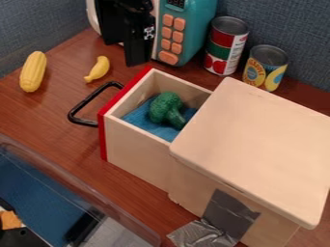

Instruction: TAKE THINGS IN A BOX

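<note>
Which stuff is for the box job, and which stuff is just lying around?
For the job:
- box
- broccoli, inside it
- probably corn and banana, both outside it

Just lying about, it seems:
- red can
- yellow can
- toy microwave

The only legible text is "APPLE" on the yellow-labelled can: the characters on the display (176, 3) of the teal toy microwave (200, 24) and red-and-green can (226, 47) are indistinct.
</note>
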`<action>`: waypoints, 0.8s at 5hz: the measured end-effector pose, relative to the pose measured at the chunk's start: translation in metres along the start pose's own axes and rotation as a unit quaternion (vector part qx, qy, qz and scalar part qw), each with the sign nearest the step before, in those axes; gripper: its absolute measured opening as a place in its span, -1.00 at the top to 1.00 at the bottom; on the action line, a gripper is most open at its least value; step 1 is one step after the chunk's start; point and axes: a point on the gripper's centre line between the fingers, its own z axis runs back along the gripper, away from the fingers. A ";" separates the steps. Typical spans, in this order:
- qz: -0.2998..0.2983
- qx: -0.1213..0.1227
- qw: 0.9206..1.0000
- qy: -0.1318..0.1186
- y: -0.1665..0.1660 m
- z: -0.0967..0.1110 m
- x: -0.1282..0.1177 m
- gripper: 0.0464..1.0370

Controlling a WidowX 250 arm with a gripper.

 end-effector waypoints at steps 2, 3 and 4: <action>0.019 -0.026 0.999 0.012 -0.036 -0.026 0.009 -0.93; 0.022 -0.015 1.000 0.008 -0.059 -0.037 0.014 -0.93; 0.007 0.019 1.000 0.008 -0.073 -0.045 0.020 -0.93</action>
